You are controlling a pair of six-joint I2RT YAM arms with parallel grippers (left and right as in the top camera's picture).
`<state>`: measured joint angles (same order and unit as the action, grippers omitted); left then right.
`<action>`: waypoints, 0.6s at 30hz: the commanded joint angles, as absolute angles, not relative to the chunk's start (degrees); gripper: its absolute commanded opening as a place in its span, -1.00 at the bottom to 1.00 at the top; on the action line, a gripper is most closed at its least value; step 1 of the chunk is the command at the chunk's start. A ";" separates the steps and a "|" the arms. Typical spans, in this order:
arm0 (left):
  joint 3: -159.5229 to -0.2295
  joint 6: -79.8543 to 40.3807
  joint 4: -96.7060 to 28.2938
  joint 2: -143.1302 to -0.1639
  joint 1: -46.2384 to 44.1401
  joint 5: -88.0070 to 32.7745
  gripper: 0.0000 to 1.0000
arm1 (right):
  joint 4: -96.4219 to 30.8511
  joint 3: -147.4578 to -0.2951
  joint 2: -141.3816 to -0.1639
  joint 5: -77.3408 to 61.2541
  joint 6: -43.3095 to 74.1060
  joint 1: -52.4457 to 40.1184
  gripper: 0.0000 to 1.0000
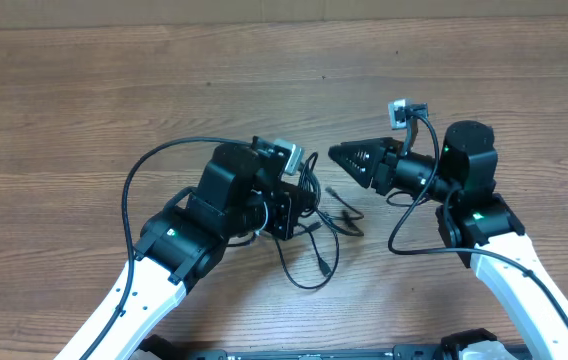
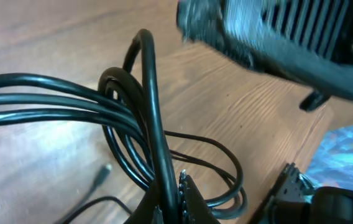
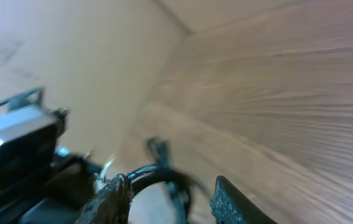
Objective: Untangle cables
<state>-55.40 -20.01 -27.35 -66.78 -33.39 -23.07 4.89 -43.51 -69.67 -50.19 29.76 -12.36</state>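
- Overhead first: the thin black flexible cables [image 1: 314,205] hung bunched above the middle of the brown wood-grain bench [image 1: 84,90], between the two arms. One slack loop trailed toward the near edge.
- The black two-finger left hand [image 1: 299,208] sat right on the bunch, but its fingers were hidden from above, so its grip could not be read there. The black pointed right hand [image 1: 336,155] hovered just beside the tangle, its tip aimed at it and touching nothing.
- Over to the left wrist, and there it was: the left hand [image 2: 176,202] looked pinched tight on a strand beside its ridged pad. Several cords fanned away in smooth arcs, and one arched up. A small silvery-tipped plug [image 2: 104,171] showed loose against the wood.
- My handling call was light, limp, slightly springy cords. The smooth jacket seemed likely to slide through a lazy pinch, and any pull would drag the neighbouring strands along. The plug ends looked like the snag points.
- The right wrist view was blurred, yet the right hand [image 3: 170,186] clearly stood part open, with a modest gap between its fingers. A dark loop of the cables sat ahead of them and apart.
- The best hold, I judged, was a single strand clear of the knot and close to a plug end, never the whole bunch.
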 commanded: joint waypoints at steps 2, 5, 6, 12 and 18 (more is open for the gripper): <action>-56.84 -6.48 -25.71 -66.22 -33.76 -22.52 -0.91 | 5.69 -44.60 -68.36 -57.41 35.35 -11.97 -0.17; -56.84 0.69 -24.99 -66.22 -33.78 -22.55 -0.91 | 5.76 -44.60 -68.36 -58.19 38.70 -11.97 -0.17; -56.84 2.81 -24.95 -66.22 -33.78 -22.52 -0.92 | 5.76 -44.62 -68.36 -58.26 39.55 -11.97 -0.17; -56.84 10.28 -23.00 -66.17 -33.76 -22.52 -0.92 | 5.74 -44.60 -68.36 -58.61 39.94 -11.86 -0.07; -56.86 8.75 -20.16 -63.75 -33.39 -21.85 -0.92 | 5.06 -44.60 -68.36 -58.61 32.42 -11.86 0.01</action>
<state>-55.42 7.51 -21.71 -66.65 -33.39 -22.37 4.97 -43.51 -69.47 -58.15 36.21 -12.34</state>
